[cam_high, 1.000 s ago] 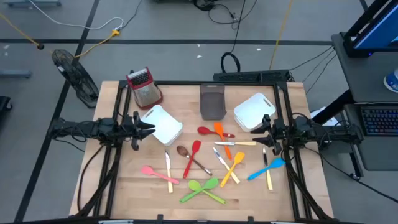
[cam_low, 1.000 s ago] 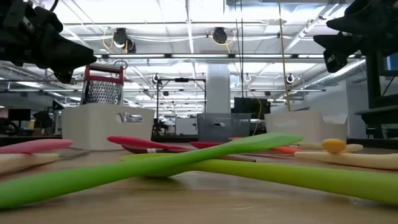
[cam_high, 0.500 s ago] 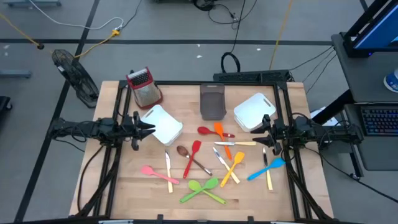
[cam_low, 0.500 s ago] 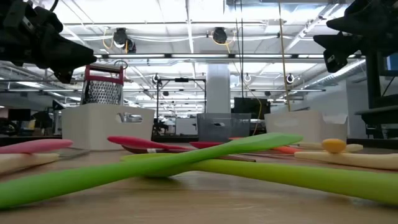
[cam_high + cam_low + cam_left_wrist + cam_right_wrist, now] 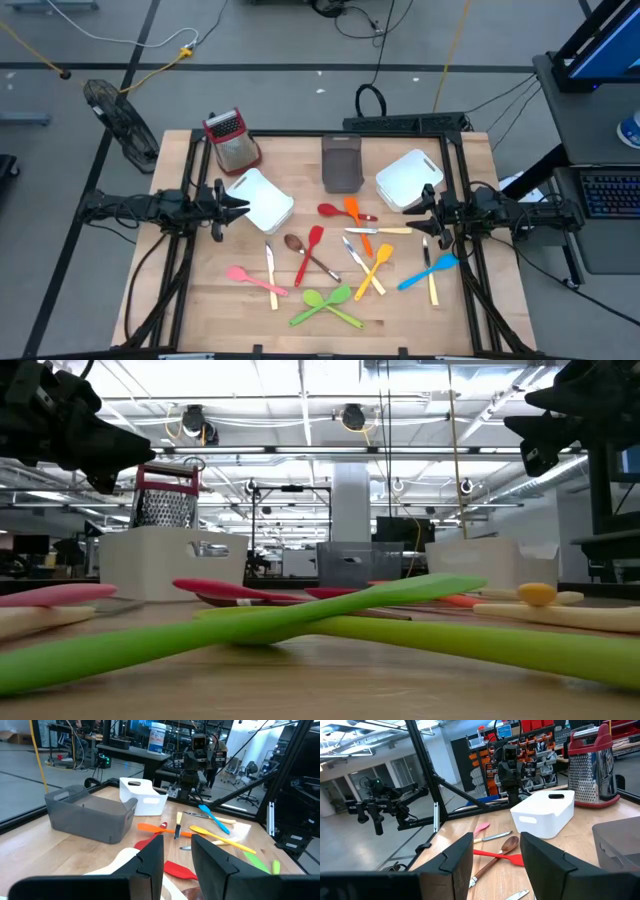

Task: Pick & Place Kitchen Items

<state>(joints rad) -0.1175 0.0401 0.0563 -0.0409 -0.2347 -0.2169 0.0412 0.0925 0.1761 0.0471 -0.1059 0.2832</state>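
Both my arms are parked high at the side edges of the bench (image 5: 200,300), nothing picked up. The left pincer (image 5: 232,204) sits at the left edge beside a white bin (image 5: 262,198), its fingers apart with nothing between them; the right pincer (image 5: 432,214) sits at the right edge beside the other white bin (image 5: 408,180), fingers also apart and empty.

The utensils (image 5: 340,255) lie scattered across the middle and front of the bench, and that clutter is my worry. The two green spatulas (image 5: 325,303) cross each other near the front edge, so closing on one could drag or flip the other. The red spatula (image 5: 309,252) lies over the brown spoon (image 5: 308,254), same problem. Everything lies flat on the wood, so coming down too shallow would just skate a handle sideways. The blue spatula (image 5: 428,271) and the knife (image 5: 432,285) touching it sit close to the right edge; a nudge there might send either off the bench.
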